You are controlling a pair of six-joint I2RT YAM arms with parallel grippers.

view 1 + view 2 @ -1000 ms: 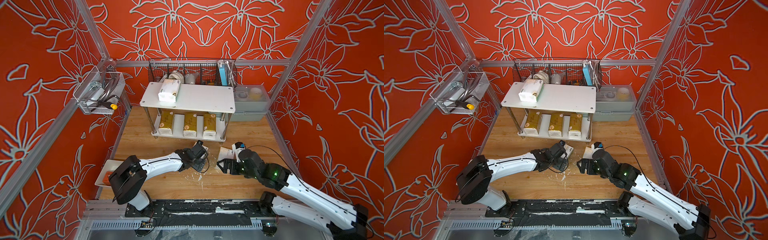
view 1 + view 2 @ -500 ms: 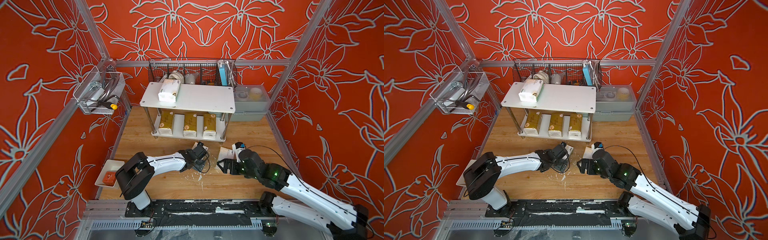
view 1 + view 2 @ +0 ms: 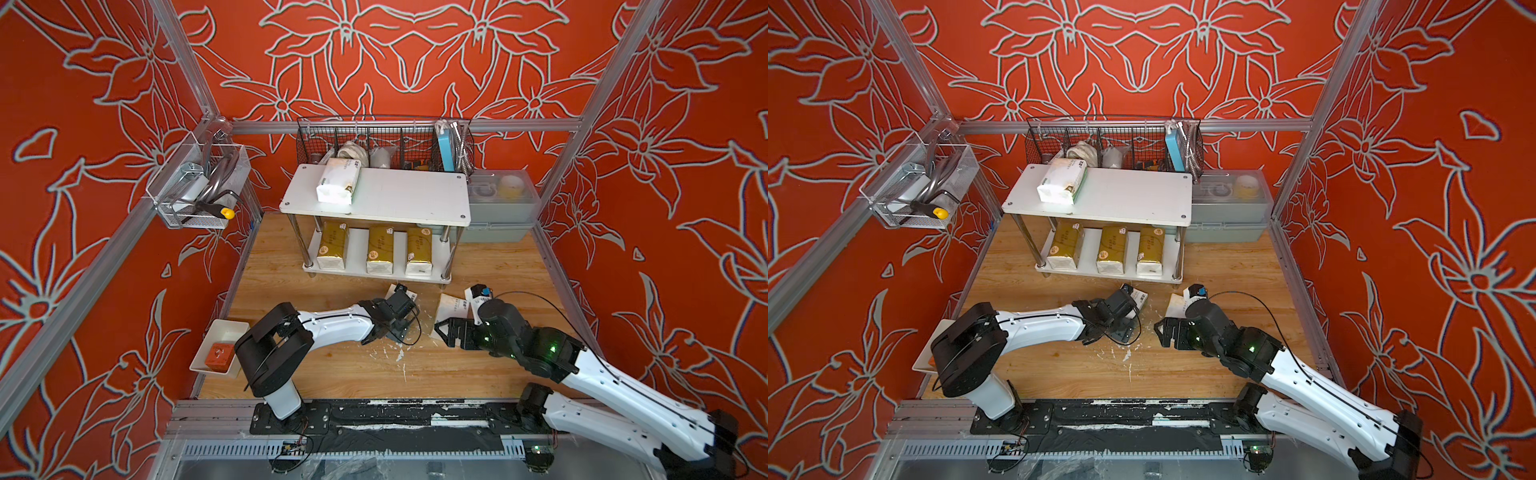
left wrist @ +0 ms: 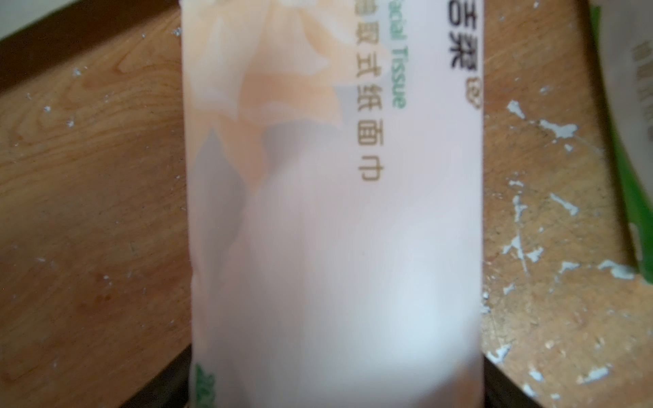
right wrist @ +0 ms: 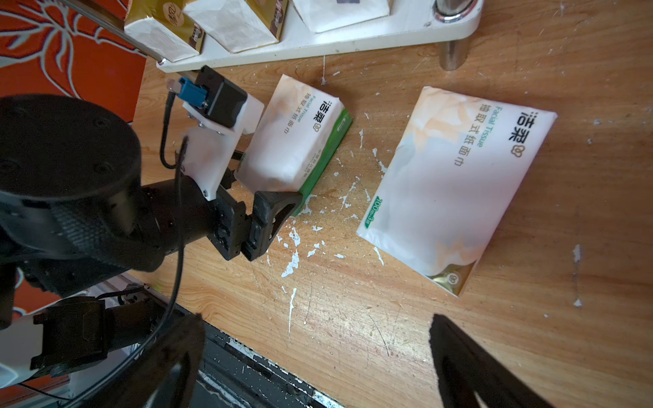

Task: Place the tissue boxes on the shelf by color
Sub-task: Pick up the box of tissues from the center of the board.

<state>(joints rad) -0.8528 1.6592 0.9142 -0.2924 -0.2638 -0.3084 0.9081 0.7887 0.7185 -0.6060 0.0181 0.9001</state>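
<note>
Shelf (image 3: 386,195): three gold packs (image 3: 380,253) below, white pack (image 3: 337,185) above. Left claw (image 5: 256,187) is closing around second white pack (image 5: 293,141) on counter (image 5: 353,318) — right claw (image 5: 318,328) gapes, empty.

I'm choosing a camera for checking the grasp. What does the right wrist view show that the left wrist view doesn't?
Only right wrist: the left end effector straddling a white pack, and the shelf holding gold packs. Only left wrist: nothing new, just that pack's print close up. Both: that pack, the second white pack, the flecked table.

I see glossy gold packs (image 3: 379,255) on the chrome-legged, smooth white shelf (image 3: 407,199); before it, a satiny white pack (image 5: 293,141) on scuffed wood (image 3: 353,370)
</note>
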